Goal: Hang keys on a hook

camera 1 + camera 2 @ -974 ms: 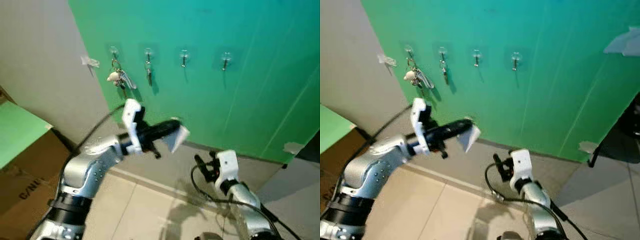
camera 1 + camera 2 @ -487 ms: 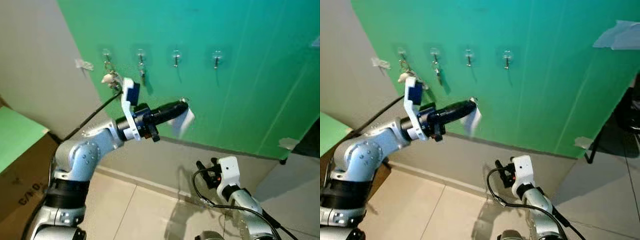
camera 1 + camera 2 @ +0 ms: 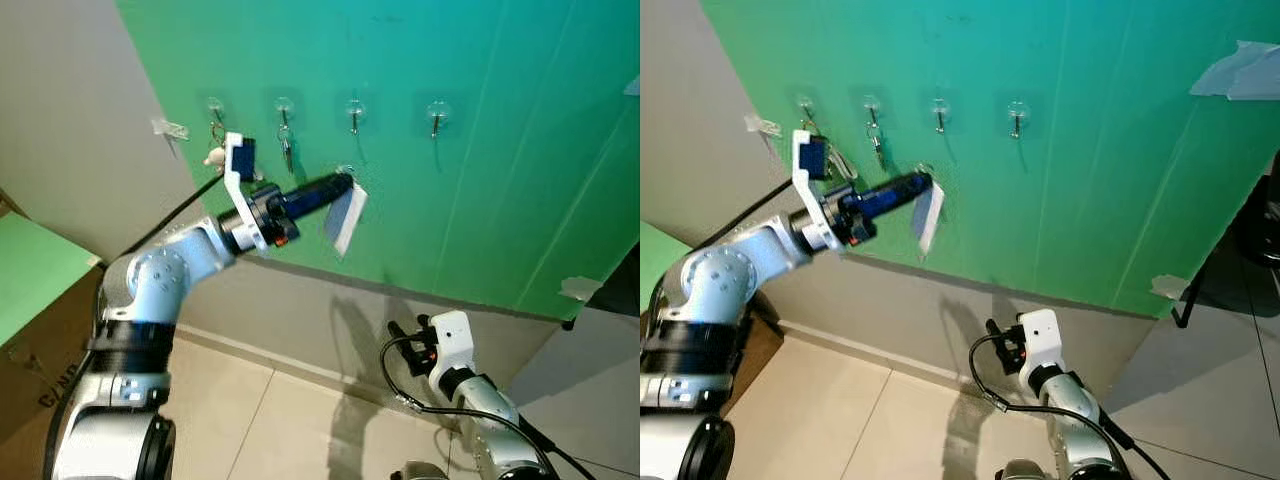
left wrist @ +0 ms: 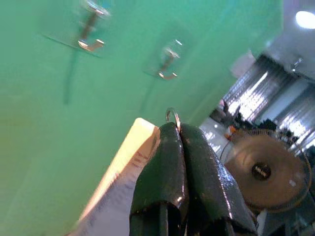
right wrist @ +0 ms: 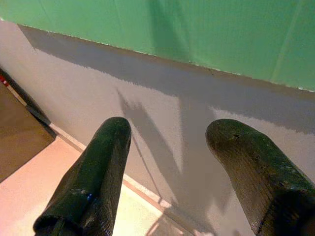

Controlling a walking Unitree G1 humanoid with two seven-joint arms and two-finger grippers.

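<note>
The left end effector (image 3: 340,183) is raised toward the green wall panel (image 3: 500,150), its two long black fingers (image 4: 170,167) clenched together on a small silver key ring (image 4: 173,115) that pokes out just past the fingertips. A flat white rectangular tag (image 3: 345,217) hangs from that ring, dangling below the fingertips and close against the panel.

Four small clear-backed metal hooks sit in a row on the panel. The leftmost hook (image 3: 214,106) carries a bunch of keys with a pale charm (image 3: 214,155), partly hidden behind the left arm's white wrist camera mount (image 3: 238,160). The second hook (image 3: 284,106) holds a single dark key (image 3: 287,150). The third hook (image 3: 354,111) and the fourth hook (image 3: 436,113) are bare. The held ring is below the third hook and slightly to its left, apart from it.

The right end effector (image 5: 167,172) hangs low near the grey skirting wall (image 5: 162,98) and tiled floor (image 3: 300,430), its fingers spread apart and gripping nothing. A brown cardboard box (image 3: 40,340) stands at the robot's left.
</note>
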